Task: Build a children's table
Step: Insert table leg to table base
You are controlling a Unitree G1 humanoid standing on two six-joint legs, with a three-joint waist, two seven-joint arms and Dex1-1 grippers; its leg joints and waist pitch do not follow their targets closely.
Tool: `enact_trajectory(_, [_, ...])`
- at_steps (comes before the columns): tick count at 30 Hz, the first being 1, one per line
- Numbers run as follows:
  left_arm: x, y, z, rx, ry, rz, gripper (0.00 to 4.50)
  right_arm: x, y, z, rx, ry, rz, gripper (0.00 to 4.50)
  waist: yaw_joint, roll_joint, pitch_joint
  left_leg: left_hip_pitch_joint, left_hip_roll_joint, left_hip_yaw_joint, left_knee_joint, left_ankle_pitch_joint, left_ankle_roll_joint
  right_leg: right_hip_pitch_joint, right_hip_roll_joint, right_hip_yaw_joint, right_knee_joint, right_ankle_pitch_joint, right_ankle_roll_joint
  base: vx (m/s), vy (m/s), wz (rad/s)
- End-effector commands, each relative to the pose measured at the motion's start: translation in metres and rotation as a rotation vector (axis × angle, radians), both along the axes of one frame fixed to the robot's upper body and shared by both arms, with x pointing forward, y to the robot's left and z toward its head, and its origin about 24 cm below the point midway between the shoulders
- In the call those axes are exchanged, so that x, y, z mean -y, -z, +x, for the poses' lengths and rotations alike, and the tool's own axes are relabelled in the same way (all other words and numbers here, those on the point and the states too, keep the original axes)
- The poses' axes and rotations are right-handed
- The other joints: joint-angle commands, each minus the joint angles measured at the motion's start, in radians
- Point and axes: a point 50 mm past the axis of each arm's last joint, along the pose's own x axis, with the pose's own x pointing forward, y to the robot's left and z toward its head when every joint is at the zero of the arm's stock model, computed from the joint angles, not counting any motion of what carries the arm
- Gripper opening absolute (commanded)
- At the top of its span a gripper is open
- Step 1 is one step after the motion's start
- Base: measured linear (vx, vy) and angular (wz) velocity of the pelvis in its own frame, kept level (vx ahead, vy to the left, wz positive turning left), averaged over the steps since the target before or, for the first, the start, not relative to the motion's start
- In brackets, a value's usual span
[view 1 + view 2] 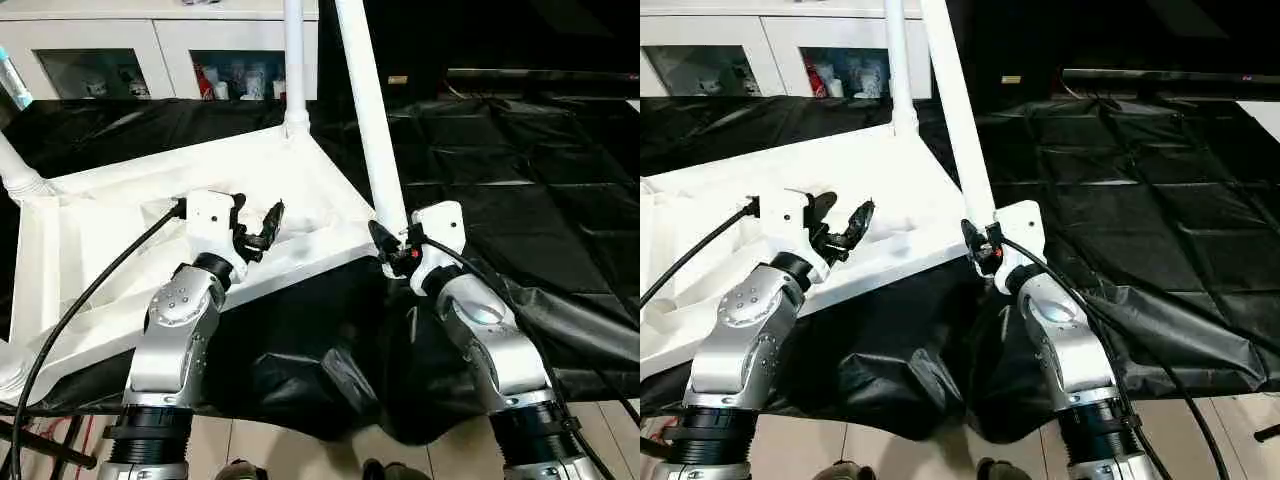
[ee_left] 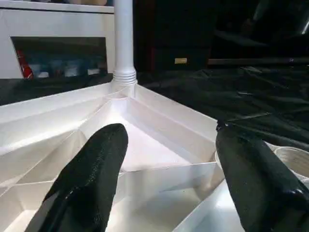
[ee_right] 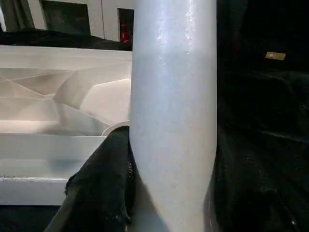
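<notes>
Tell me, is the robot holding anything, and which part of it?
Yes. The right gripper is shut on a white table leg, near its lower end by the tabletop's corner. The left gripper is open, holding nothing.

1 tabletop lies upside down at centre left. 4 legs show: 1 at top centre, 1 just right of it, 2 at the left edge. 2 hands: left hand, right hand.

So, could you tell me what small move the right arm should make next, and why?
Probably tip the leg upright and press it down into the near corner socket. The right end effector grips its base at that corner, but the leg leans and looks unseated, unlike the far leg.
</notes>
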Motion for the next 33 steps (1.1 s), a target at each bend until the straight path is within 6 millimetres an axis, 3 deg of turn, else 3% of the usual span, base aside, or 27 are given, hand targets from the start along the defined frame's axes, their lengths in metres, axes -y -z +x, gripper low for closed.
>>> enact_trajectory(1, [0.0022, -0.0040, 0.0002, 0.013, 0.004, 0.007, 3.36, 0.0009, -0.0033, 0.0004, 0.017, 0.000, 0.005, 1.87, 0.001, 0.000, -0.095, 0.010, 0.010, -0.007, -0.059, -0.209, 0.044, 0.067, -0.035, 0.042, -0.071, -0.291, -0.121, 0.000, 0.000, 0.00])
enact_trajectory(33, [0.0022, -0.0040, 0.0002, 0.013, 0.004, 0.007, 3.36, 0.0009, -0.0033, 0.0004, 0.017, 0.000, 0.005, 1.87, 0.001, 0.001, -0.096, 0.011, 0.011, -0.007, -0.060, -0.213, 0.043, 0.067, -0.035, 0.042, -0.071, -0.289, -0.123, 0.000, 0.000, 0.00])
